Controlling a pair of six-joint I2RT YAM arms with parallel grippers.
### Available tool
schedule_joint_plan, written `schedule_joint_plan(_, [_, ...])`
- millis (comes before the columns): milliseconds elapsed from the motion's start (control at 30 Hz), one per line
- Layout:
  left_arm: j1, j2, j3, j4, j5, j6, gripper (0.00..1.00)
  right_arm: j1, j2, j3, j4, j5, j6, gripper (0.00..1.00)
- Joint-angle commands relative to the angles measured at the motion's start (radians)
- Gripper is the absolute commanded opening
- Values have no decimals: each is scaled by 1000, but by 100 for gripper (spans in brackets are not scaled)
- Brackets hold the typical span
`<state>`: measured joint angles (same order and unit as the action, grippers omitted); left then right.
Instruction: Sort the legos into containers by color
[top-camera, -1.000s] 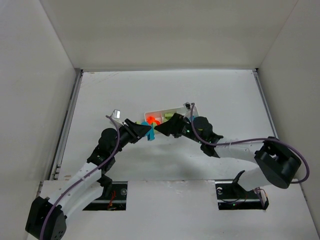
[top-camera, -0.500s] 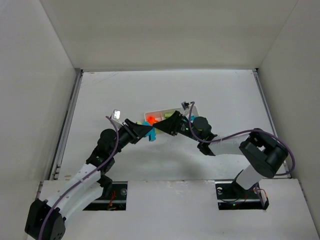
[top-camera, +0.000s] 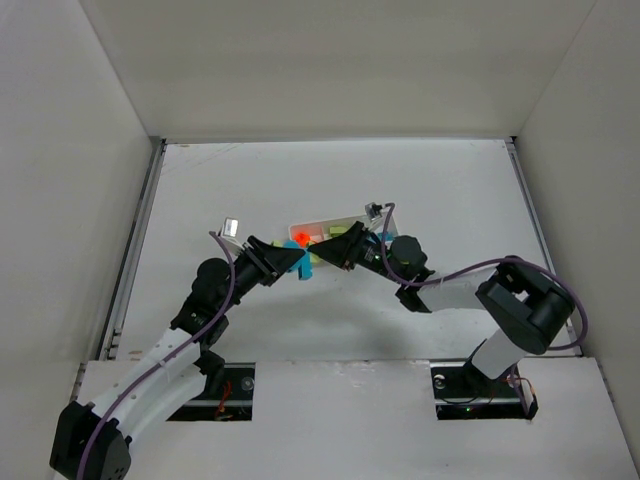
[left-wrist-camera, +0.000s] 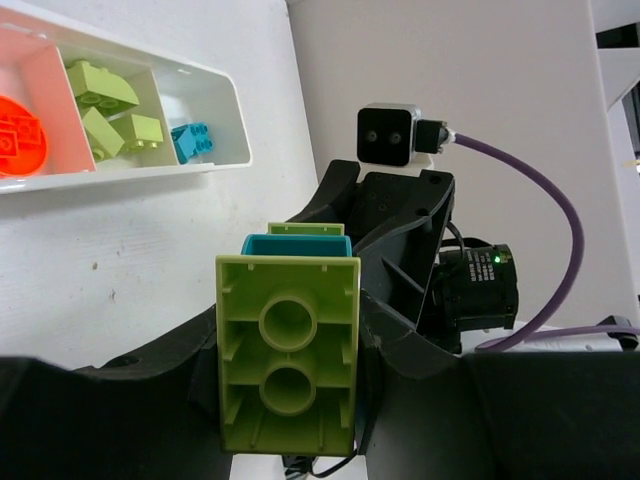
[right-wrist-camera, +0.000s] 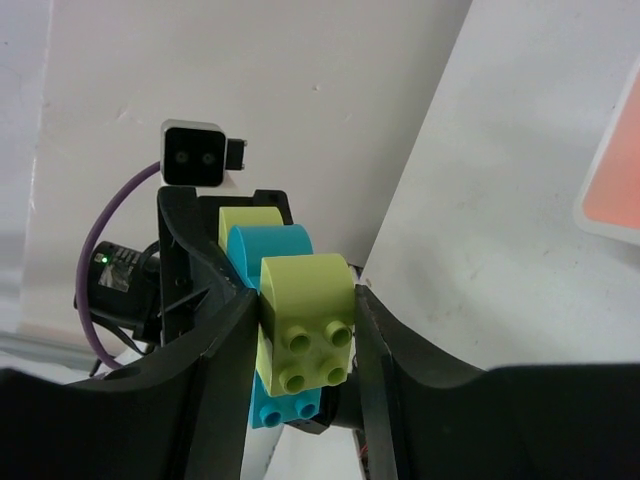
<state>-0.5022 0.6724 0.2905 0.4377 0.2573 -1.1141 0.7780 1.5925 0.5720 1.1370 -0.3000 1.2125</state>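
Note:
A short stack of legos, yellow-green, cyan and yellow-green, hangs in the air between my two grippers just in front of the white tray (top-camera: 335, 217). My left gripper (left-wrist-camera: 288, 345) is shut on the near yellow-green brick (left-wrist-camera: 288, 350), whose hollow underside faces that camera, with the cyan brick (left-wrist-camera: 297, 245) behind it. My right gripper (right-wrist-camera: 305, 330) has its fingers (right-wrist-camera: 215, 350) pressed against both sides of the other yellow-green brick (right-wrist-camera: 305, 310), studs facing the camera, with the cyan brick (right-wrist-camera: 270, 255) behind it. From above, the stack (top-camera: 303, 263) is mostly covered by both grippers.
The tray (left-wrist-camera: 150, 170) has three containers: orange-red bricks (left-wrist-camera: 15, 140) in one, yellow-green bricks (left-wrist-camera: 105, 105) in the middle one, a cyan brick (left-wrist-camera: 190, 140) in the last. White walls enclose the table on three sides.
My right gripper has closed from wide open onto the stack's free yellow-green end and edged slightly towards the left gripper. The left gripper keeps its hold and has barely moved.

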Motion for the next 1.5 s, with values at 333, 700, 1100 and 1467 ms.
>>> schedule_joint_plan(333, [49, -14, 16, 141, 46, -75, 20, -58, 26, -34, 218, -41, 65, 34])
schedule_joint_plan(700, [112, -40, 1, 148, 83, -102, 20, -113, 3, -66, 211, -41, 53, 30])
schedule_joint_plan(1100, [141, 4, 4, 153, 94, -58, 20, -181, -20, 35, -187, 54, -163, 33])
schedule_joint_plan(1467, [124, 121, 44, 176, 42, 72, 20, -104, -25, 241, -703, 463, -470, 34])
